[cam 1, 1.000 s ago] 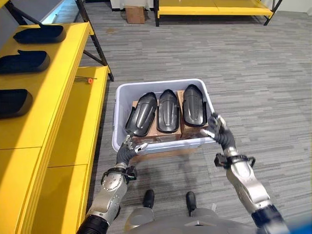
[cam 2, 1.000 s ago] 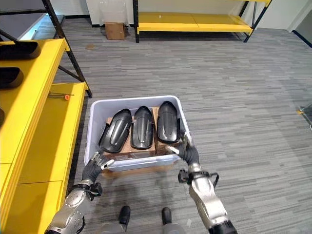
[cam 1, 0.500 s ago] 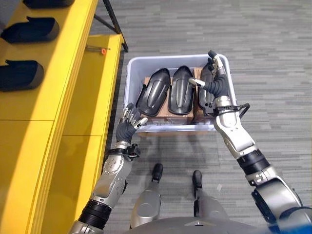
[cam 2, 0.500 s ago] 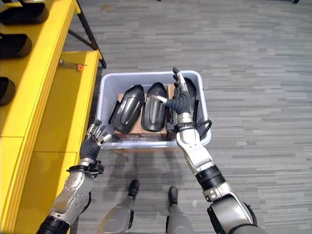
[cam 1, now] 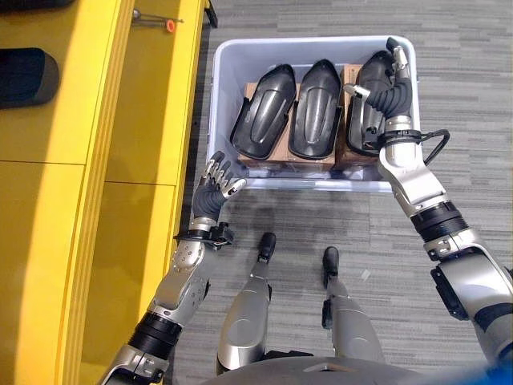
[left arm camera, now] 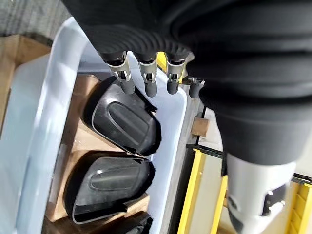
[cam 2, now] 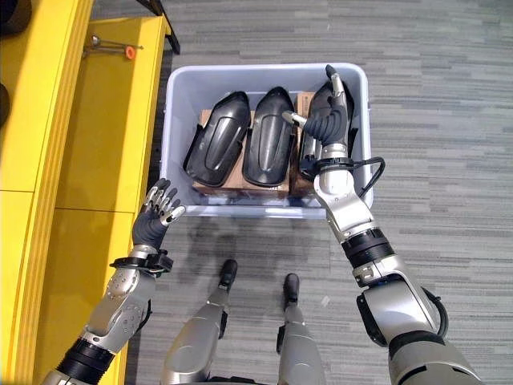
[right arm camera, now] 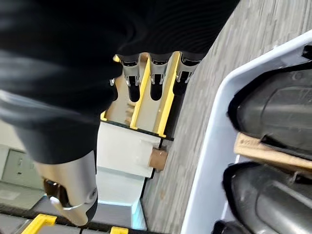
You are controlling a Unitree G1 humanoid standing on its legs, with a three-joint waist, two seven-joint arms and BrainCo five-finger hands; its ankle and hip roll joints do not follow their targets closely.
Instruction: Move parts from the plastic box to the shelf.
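A pale grey plastic box stands on the floor and holds three black moulded parts side by side on brown cardboard: left part, middle part, right part. My right hand is open over the right part, fingers straight and pointing toward the box's far wall; whether it touches the part I cannot tell. My left hand is open just outside the box's near left corner, holding nothing. In the left wrist view its fingers are short of the left part.
A yellow shelf runs along the left, with a black part lying on its top level. A small orange-tipped tool lies on the lower yellow level. Grey striped carpet surrounds the box.
The camera has tipped down and closer to the box. My right hand went from the box's near right corner to above the right part. The left hand stays by the near left corner.
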